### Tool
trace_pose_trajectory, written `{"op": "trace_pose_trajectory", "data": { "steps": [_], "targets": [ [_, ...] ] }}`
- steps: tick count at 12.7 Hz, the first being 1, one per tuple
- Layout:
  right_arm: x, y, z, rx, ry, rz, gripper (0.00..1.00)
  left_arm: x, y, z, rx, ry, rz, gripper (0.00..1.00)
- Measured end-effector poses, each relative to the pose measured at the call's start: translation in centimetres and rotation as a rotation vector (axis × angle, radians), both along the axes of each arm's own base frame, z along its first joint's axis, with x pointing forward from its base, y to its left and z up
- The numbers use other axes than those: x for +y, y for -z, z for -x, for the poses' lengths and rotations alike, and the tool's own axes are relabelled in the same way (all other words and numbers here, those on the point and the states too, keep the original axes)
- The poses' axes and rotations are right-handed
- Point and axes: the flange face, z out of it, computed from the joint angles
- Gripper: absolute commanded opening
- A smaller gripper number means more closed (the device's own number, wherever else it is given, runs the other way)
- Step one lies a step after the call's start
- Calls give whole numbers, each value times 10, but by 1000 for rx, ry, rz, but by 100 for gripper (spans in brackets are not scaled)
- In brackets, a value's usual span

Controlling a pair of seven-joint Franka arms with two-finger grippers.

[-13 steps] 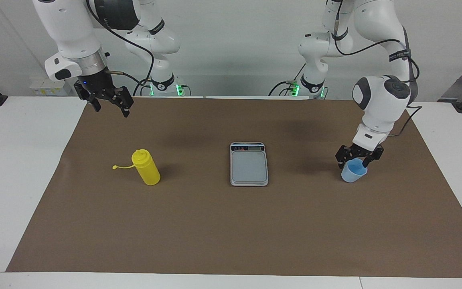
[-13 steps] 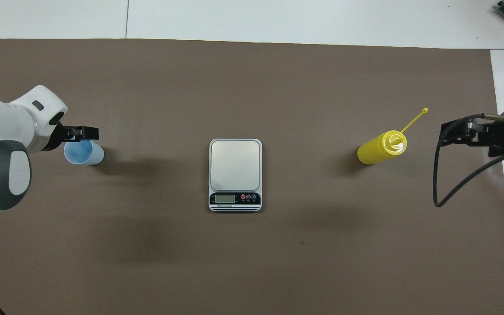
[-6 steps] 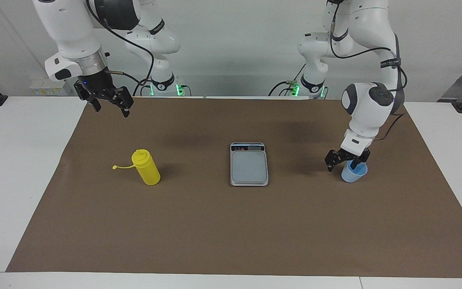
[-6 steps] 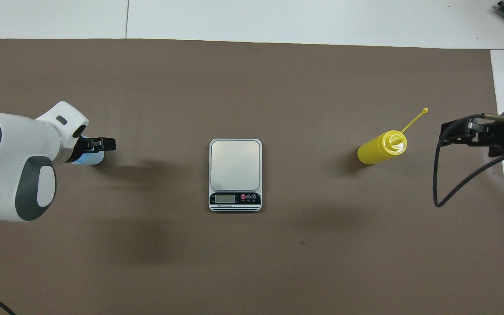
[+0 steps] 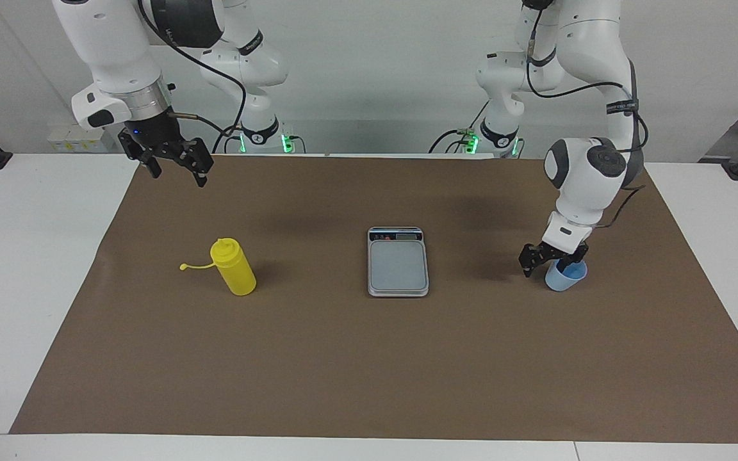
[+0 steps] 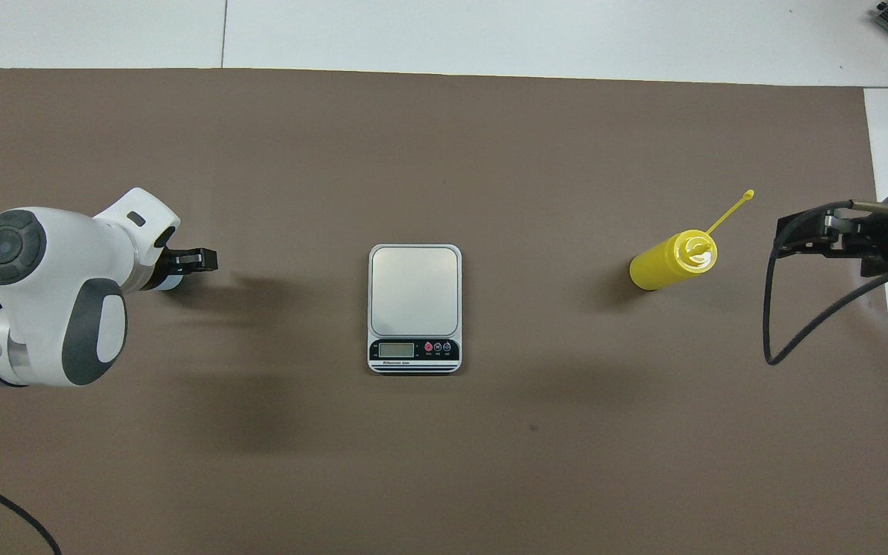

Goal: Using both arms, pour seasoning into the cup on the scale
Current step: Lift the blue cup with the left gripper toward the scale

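The light-blue cup [image 5: 564, 275] is being straddled at its rim by the left gripper [image 5: 553, 258], fingers spread, one inside. The right gripper [image 5: 172, 165] is being held open above the brown mat [image 5: 369, 371], which is being used under the yellow bottle [image 5: 234, 267] and the scale [image 5: 398, 262].

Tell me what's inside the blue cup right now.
One of the left gripper's fingers dips into the cup; the other stays outside. The cup's bottom is covered, so its contents cannot be seen.
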Motion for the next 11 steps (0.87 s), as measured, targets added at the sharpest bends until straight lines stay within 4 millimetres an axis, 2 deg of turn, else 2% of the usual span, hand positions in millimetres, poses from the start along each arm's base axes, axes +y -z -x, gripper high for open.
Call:
{"op": "trace_pose_trajectory", "data": {
  "steps": [3,5,11],
  "targets": [
    [0,0,0,0,0,0,100,5,1,0,8,36,-8,17],
    [0,0,0,0,0,0,100,11,1,0,9,40,-10,0],
    [0,0,0,0,0,0,100,14,-9,-4,13,49,-13,0]
  ]
}}
